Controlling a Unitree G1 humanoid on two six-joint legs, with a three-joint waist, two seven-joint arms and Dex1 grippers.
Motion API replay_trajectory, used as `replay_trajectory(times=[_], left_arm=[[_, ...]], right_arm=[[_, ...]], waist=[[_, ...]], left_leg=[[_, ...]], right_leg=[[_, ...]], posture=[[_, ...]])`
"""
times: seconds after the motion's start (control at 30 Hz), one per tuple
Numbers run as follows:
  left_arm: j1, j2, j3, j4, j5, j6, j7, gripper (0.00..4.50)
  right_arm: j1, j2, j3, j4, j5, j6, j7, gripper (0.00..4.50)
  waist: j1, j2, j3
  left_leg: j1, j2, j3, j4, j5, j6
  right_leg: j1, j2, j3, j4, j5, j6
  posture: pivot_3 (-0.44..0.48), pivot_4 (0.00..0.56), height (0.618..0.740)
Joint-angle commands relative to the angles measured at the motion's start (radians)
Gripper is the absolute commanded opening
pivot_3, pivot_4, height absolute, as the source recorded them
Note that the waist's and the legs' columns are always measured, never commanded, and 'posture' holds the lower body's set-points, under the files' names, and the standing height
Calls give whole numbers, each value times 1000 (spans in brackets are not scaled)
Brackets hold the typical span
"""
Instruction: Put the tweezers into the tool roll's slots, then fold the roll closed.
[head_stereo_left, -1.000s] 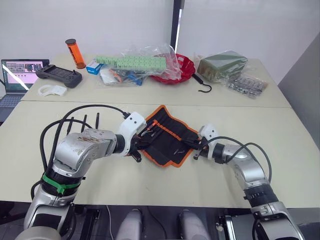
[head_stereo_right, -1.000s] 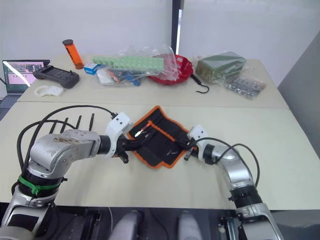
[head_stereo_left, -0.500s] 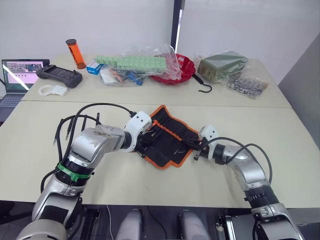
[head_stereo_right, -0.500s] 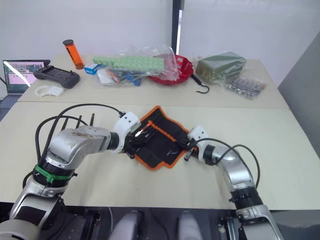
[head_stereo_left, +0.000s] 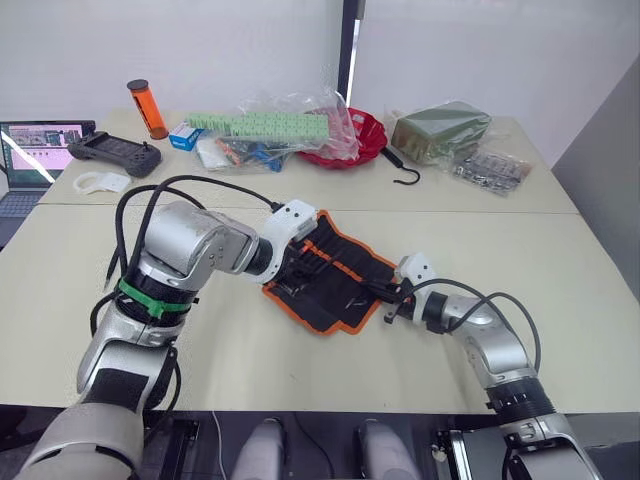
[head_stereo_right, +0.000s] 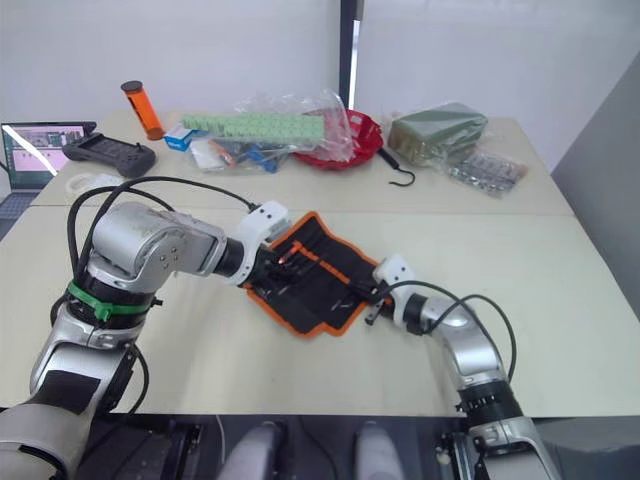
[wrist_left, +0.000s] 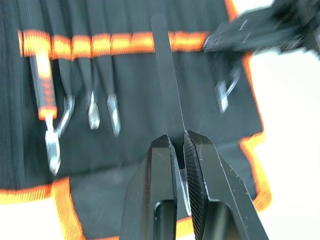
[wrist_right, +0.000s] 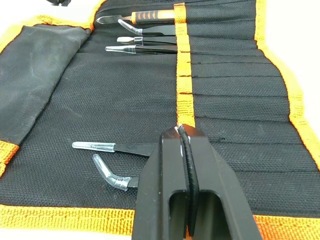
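Where wrist view closes in, left gripper (wrist_left: 179, 137) clamping tweezers (wrist_left: 165, 85)

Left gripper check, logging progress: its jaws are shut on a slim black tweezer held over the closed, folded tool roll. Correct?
Not quite. The left gripper is shut on a slim black tweezer, but the tool roll lies open and unfolded, slots exposed, as the left wrist view shows.

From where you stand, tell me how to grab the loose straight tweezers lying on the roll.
Grip the straight tweezers at the black shank, not the clear-capped tip, probably from above: they lie flat on the tool roll, beside a bent-tipped pair.
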Motion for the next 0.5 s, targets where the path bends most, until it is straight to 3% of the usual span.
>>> replay_trajectory(times=[0.03, 0.5], left_arm=[[-43, 15, -48, 50, 35, -51, -14, 0], [-89, -34, -114, 161, 85, -129, -47, 0]], right_arm=[[16, 5, 22, 30, -25, 22, -2, 17], [31, 7, 25, 7, -24, 36, -10, 17]], waist=[[0, 0, 0], [0, 0, 0]], left_leg=[[0, 0, 0, 0, 0, 0], [0, 0, 0, 1, 0, 0]], right_leg=[[0, 0, 0, 0, 0, 0], [0, 0, 0, 0, 0, 0]], posture=[[0, 150, 740], [0, 150, 740]])
